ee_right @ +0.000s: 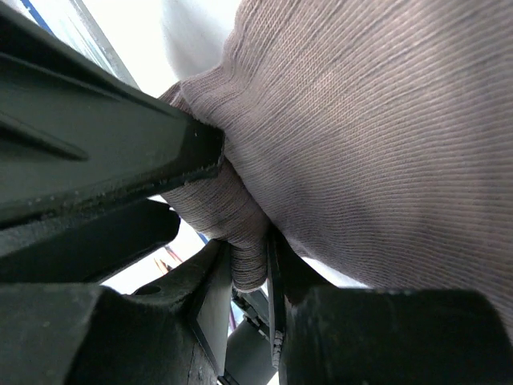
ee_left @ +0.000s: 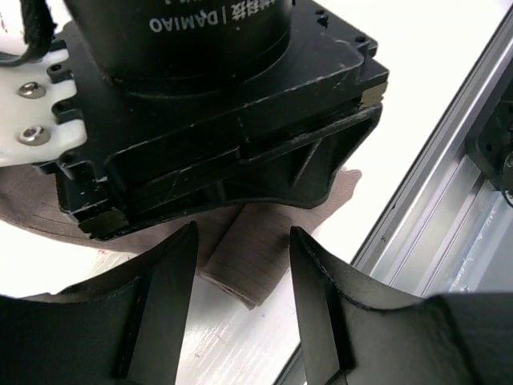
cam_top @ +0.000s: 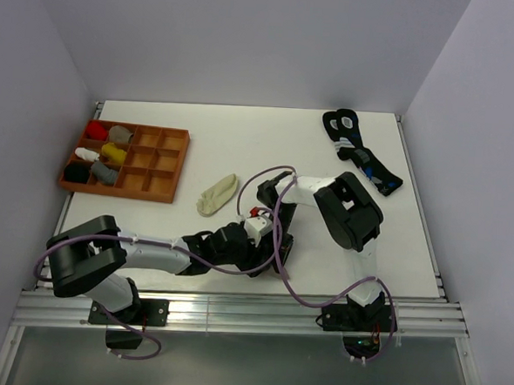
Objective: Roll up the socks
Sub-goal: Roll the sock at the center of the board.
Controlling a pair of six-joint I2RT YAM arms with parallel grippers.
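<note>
At table (cam_top: 242,148) near edge, taupe grey-brown ribbed fabric sock (ee_left: 244,269); right gripper (ee_right: 247,269) clamped on its fold, left gripper (ee_left: 242,241) jaws apart, straddling rolled end. Anchor with right, close left squarely on roll, turn tight. Mid-table, pale cream-yellow sock (cam_top: 218,194).

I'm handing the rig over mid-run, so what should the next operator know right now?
The left end effector is open, its fingers either side of a rolled end of the taupe sock.
The right end effector is shut on the taupe sock.
The cream sock lies flat, untouched.
Done: the taupe roll looks started.
Left: finish it, then the cream sock.
</note>
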